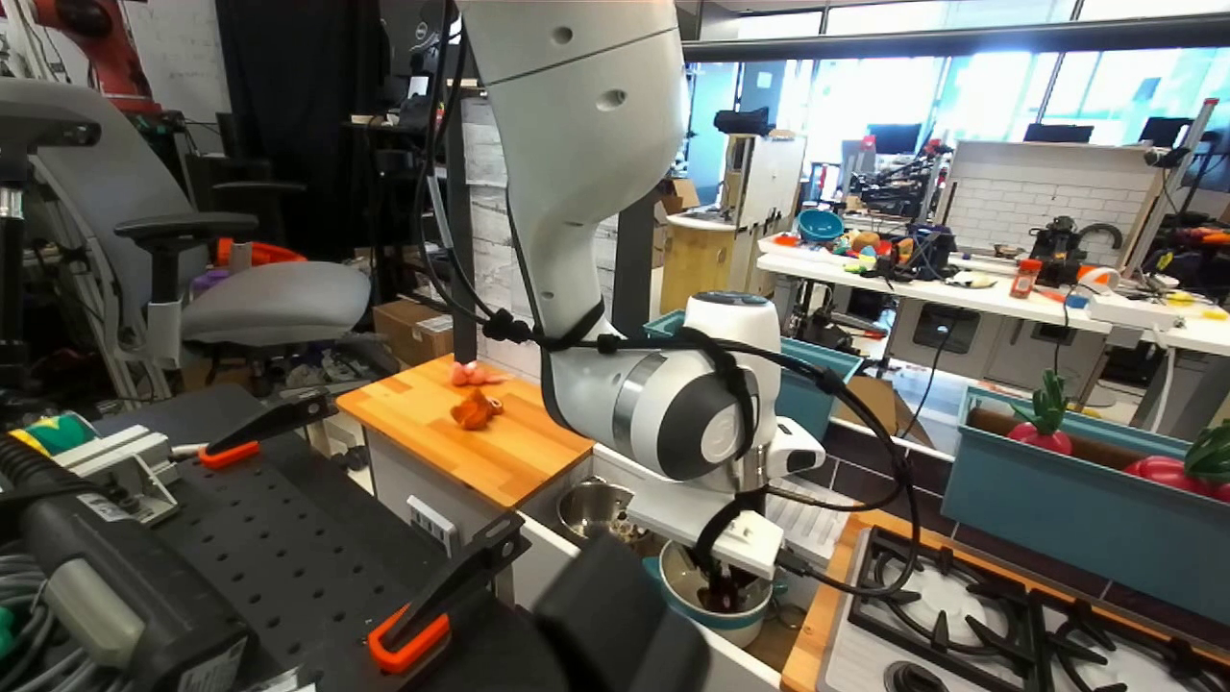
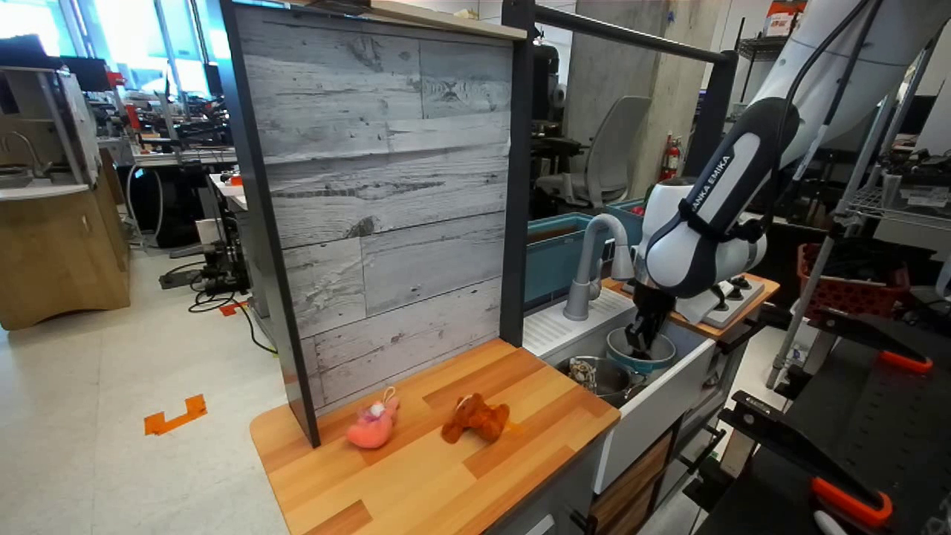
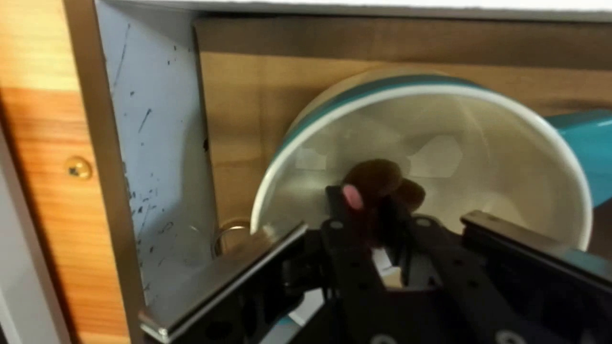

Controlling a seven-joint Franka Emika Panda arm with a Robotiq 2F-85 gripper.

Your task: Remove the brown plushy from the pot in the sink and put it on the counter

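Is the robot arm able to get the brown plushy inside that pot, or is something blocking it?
Yes, it looks able to: the pot is uncovered, and the arm has its tool down inside, seemingly closed on the brown plushy.

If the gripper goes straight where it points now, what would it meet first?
The brown plushy, at the tips of the gripper and perhaps gripped; then probably the bottom of the pot, though depth is unclear.
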